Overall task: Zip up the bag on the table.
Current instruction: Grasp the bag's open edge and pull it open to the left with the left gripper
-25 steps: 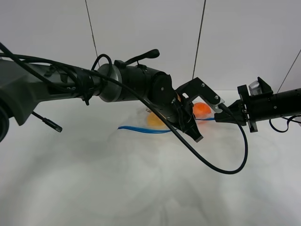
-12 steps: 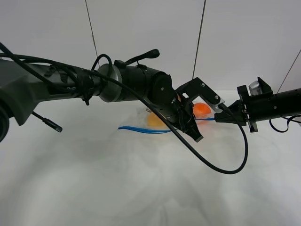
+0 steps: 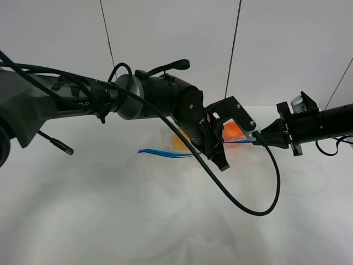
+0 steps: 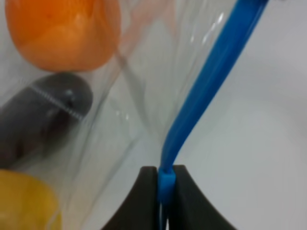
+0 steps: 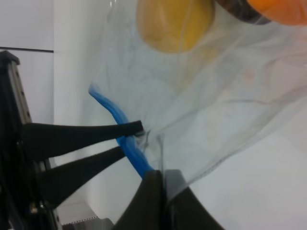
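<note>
The clear bag (image 3: 190, 144) lies on the white table (image 3: 110, 215), mostly hidden behind my left arm. Its blue zipper strip (image 3: 165, 153) runs along the near edge. An orange ball (image 3: 231, 130), a yellow pear (image 3: 178, 141) and a dark item (image 4: 41, 115) show through it. My left gripper (image 3: 219, 161) is shut on the zipper strip (image 4: 201, 96), pinching it between its pads (image 4: 144, 191). My right gripper (image 3: 257, 136) is shut on the bag's right end (image 5: 158, 167), just beside the left gripper (image 5: 130, 140).
A black cable (image 3: 259, 204) loops from my left arm over the table in front of the bag. Three thin dark rods (image 3: 234, 44) hang down behind the table. The table's far edge meets a white wall.
My left gripper has slid a little to the left along the zipper strip. My right gripper still holds the bag's end and has hardly moved.
</note>
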You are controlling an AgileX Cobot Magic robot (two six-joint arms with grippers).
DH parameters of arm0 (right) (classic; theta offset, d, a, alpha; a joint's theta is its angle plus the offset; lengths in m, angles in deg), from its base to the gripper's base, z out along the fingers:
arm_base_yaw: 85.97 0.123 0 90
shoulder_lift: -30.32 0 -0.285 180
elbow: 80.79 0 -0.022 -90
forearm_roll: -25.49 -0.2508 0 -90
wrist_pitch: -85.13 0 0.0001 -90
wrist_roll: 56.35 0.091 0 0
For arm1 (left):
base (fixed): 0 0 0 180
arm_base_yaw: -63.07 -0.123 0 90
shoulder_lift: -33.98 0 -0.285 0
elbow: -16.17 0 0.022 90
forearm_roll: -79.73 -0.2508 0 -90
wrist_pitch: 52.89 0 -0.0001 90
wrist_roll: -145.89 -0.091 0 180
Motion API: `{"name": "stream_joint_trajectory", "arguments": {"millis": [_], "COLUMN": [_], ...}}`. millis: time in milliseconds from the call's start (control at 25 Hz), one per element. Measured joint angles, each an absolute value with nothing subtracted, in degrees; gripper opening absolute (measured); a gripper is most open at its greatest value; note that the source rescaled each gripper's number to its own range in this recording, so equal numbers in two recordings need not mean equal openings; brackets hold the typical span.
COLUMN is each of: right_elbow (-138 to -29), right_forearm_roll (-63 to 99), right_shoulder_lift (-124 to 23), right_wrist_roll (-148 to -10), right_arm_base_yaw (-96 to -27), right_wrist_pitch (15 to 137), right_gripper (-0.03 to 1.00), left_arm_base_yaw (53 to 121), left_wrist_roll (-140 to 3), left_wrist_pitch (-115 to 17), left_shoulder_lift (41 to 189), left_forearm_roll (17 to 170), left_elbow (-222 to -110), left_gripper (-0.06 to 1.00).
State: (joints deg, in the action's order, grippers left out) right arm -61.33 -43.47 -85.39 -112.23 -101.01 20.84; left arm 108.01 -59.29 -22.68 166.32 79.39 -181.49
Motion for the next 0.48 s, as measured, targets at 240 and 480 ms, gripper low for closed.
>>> {"name": "stream_joint_trajectory", "arguments": {"millis": [240, 480], "right_elbow": [-61.3, -61.3], "right_forearm_roll": [-43.0, -43.0], "right_shoulder_lift": [-85.4, -85.4], "right_wrist_roll": [-112.2, -112.2], "right_arm_base_yaw": [-101.0, -101.0], "right_wrist_pitch": [21.8, 22.0], "right_gripper": [0.00, 0.00], "left_arm_base_yaw": [107.4, 104.3], "left_wrist_roll": [-54.5, -50.2], "left_wrist_pitch": [-17.1, -12.1], "left_shoulder_lift": [166.3, 166.3], "left_forearm_roll": [69.3, 61.0], "left_elbow": [-181.5, -181.5], "left_gripper": [0.01, 0.00]}}
